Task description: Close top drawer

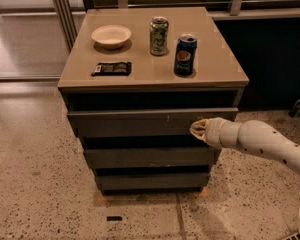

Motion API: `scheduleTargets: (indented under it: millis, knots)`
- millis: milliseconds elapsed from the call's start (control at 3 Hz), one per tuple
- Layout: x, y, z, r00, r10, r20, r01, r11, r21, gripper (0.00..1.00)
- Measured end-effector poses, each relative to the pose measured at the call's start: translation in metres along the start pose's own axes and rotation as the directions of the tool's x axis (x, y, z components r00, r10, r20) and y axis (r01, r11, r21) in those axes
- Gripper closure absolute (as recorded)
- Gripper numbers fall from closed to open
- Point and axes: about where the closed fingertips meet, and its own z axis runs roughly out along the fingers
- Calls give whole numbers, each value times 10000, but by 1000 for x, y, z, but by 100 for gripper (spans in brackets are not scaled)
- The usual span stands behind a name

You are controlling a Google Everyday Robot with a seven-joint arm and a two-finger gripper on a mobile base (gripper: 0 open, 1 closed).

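The top drawer (140, 122) is a wide grey-brown front with small whitish scuffs right of centre. It stands only slightly out from the cabinet, with a dark gap above it. My gripper (198, 129) comes in from the right on a white arm and presses against the right end of the drawer front. Two narrower grey drawer fronts (150, 156) sit below it.
On the cabinet top (215, 71) stand a white bowl (111, 35), a green can (159, 35), a blue Pepsi can (185, 54) and a dark snack packet (111, 68). Speckled floor lies all around. A railing and dark wall stand behind.
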Motion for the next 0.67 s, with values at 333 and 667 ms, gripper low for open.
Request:
scheduleTargets:
  millis: [333, 667]
  knots:
    - [0, 0, 0, 10000, 0, 0, 0, 10000, -1, 100]
    - [-3, 7, -6, 10000, 77, 62, -73, 9981, -620, 100]
